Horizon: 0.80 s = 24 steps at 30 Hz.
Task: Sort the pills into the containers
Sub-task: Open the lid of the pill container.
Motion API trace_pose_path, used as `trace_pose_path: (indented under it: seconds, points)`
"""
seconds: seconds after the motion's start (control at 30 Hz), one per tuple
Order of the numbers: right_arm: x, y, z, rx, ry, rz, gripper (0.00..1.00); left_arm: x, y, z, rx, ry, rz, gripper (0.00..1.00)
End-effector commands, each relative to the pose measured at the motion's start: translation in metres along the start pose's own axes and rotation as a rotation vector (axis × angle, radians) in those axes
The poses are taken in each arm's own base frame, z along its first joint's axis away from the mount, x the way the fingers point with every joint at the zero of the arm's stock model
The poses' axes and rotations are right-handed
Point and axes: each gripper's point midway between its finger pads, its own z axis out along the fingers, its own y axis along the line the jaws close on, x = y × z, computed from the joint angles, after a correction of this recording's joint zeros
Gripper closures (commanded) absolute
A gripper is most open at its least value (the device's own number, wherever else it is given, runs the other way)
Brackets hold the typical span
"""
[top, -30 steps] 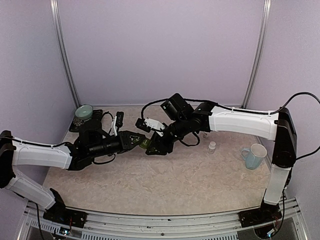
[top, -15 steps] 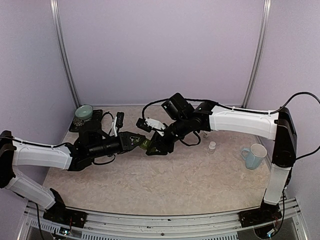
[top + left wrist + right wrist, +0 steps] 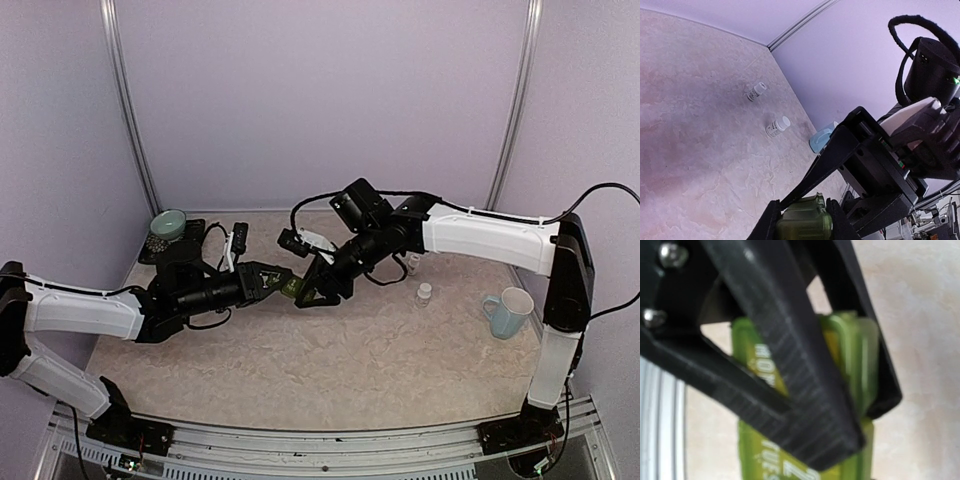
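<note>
We find the containers [image 3: 291, 288], one dark green strip, over the left-middle of the tabletop [image 3: 330, 370], pinched at one end by the left gripper [image 3: 276, 283]. The right gripper [image 3: 307, 291] straddles the other end. One finger lies across the lids and hides most of them, and we cannot tell whether it presses. Further right we count two white pill bottles [image 3: 777, 126] [image 3: 756, 91] standing apart, then one pale blue mug [image 3: 510, 312]. One pale green bowl [image 3: 168, 224] sits far left.
</note>
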Motion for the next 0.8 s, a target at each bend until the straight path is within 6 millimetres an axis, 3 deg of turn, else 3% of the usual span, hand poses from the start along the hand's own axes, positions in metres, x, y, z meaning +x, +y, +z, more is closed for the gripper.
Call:
trace_pose_path:
  seconds: [0.0, 0.2, 0.27, 0.5, 0.77]
  points:
    - [-0.045, 0.031, -0.039, -0.153, -0.135, -0.009, 0.49, 0.042, 0.063, -0.010, -0.210, 0.123, 0.036, 0.81]
    - [-0.050, 0.032, -0.046, -0.159, -0.150, -0.009, 0.44, 0.042, 0.063, -0.010, -0.208, 0.125, 0.033, 0.81]
    - [-0.048, 0.027, -0.046, -0.112, -0.137, -0.024, 0.36, 0.041, 0.062, -0.010, -0.206, 0.122, 0.025, 0.81]
    - [-0.034, 0.023, -0.041, 0.170, -0.105, -0.197, 0.34, 0.034, 0.062, -0.010, -0.195, 0.082, -0.066, 0.85]
    - [-0.024, 0.018, -0.045, 0.312, -0.236, -0.250, 0.24, 0.020, 0.044, -0.013, -0.121, 0.018, -0.139, 0.85]
